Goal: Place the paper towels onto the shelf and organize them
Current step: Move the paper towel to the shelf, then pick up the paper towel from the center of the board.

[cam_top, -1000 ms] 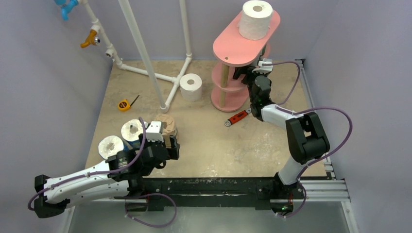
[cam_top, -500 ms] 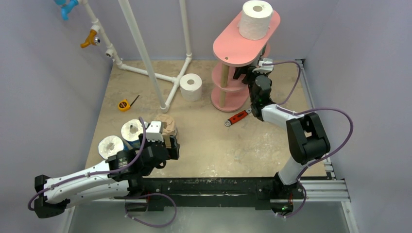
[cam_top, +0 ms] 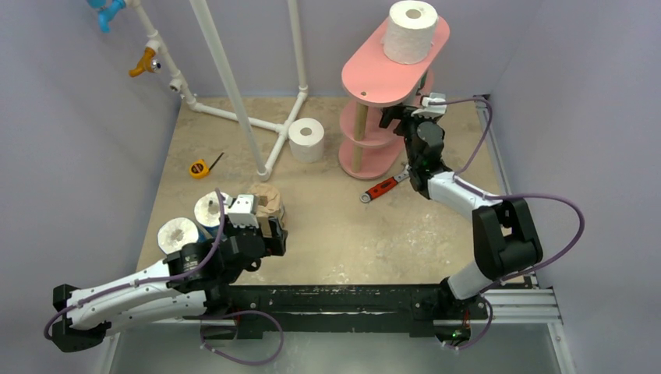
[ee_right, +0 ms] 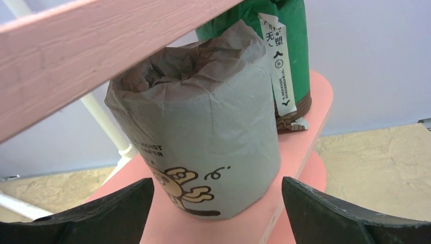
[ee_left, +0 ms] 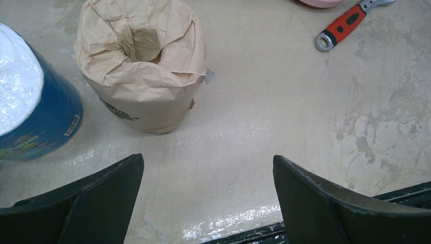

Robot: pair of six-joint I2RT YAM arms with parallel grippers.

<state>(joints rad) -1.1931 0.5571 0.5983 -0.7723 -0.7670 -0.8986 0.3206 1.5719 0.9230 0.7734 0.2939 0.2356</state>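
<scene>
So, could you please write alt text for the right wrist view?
A grey roll stands upright on a pink shelf board, just ahead of the open right gripper. A green roll stands behind it, and a higher board crosses the top left.

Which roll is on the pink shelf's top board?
The white roll, alone on the top board of the shelf; the grey roll and green-wrapped roll sit on a board beneath.

On the pink shelf [ee_right: 307,137], grey roll [ee_right: 203,137] stands upright beside green roll [ee_right: 302,56].
</scene>
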